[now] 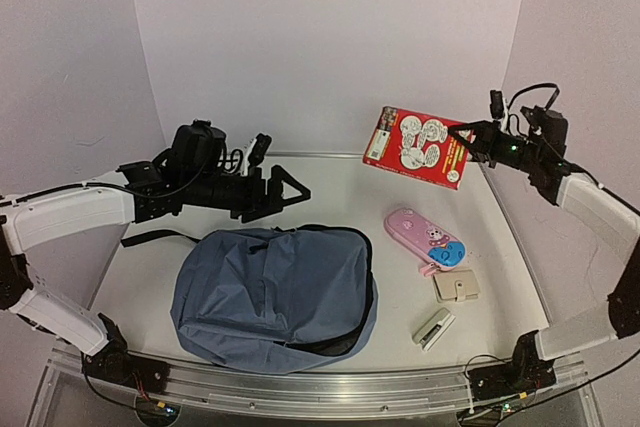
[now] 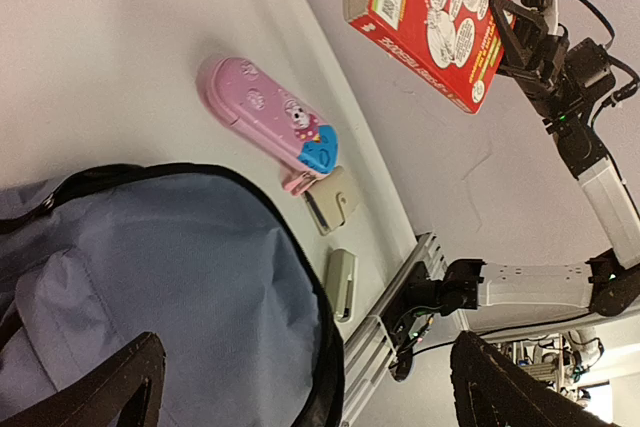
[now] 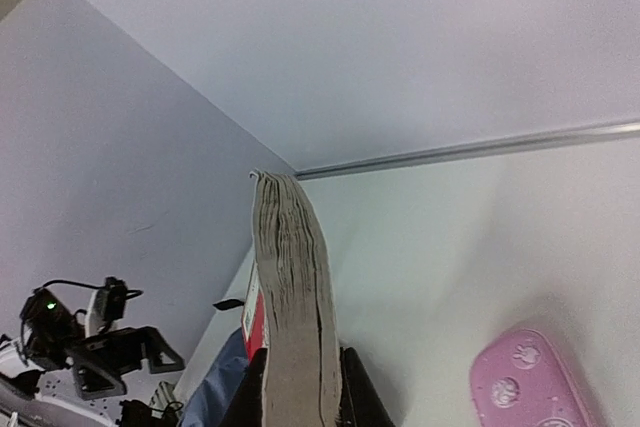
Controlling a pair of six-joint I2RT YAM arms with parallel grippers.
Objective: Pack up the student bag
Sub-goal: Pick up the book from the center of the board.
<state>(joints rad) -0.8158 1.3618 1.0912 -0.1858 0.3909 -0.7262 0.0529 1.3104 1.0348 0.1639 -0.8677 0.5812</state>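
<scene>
Packing step: the blue bag (image 1: 275,292) lies flat at the near middle of the counter (image 1: 340,182). A red book (image 1: 418,147) is held in the air, so I judge the carry toward the bag is the step in hand. Nothing shows as packed yet.
Bag mouth: a dark zip line curves along the bag's right edge. It looks parted there, though I cannot tell how wide.
Next move: the book needs to travel left to the open left hand, which is to take it over. The mouth probably needs lifting or holding apart so the book can slide in edgewise.
Right hand (image 1: 472,142): clamped on the book's right-hand edge, holding it tilted high over the far right of the counter, well apart from the bag.
Left hand (image 1: 290,190): spread wide and holding nothing. It hovers just behind the bag's far edge and touches nothing that I can see.
Waiting items: a pink pencil case (image 1: 428,237), a small beige wallet (image 1: 456,287) and a stapler (image 1: 435,329) lie on the counter right of the bag.
</scene>
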